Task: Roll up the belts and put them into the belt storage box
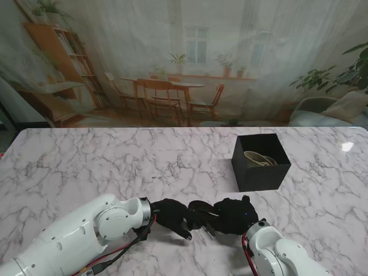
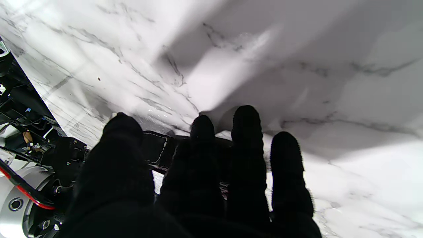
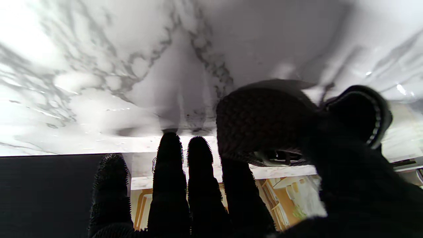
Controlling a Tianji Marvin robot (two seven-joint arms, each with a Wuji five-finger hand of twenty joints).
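White marble with grey veins fills your stand view, a printed café backdrop behind it. Near the edge closest to you, the left hand (image 1: 171,217) and right hand (image 1: 233,215) meet over a dark belt (image 1: 200,211), fingers curled onto it from both sides. Farther off on the right stands the black storage box (image 1: 276,175), well apart from the hands, with a pale rolled belt (image 1: 259,158) already inside.

Left wrist view: the fingers (image 2: 246,138) lie close together, pressing a stitched black strap against the table — the thumb sits apart.

Right wrist view: four fingers (image 3: 170,172) stretch forward side by side while the thumb bears on a curl of strap (image 3: 362,112).

Your risk, I judge — the coil springs loose if either hand eases off, since black on black hides the grip.
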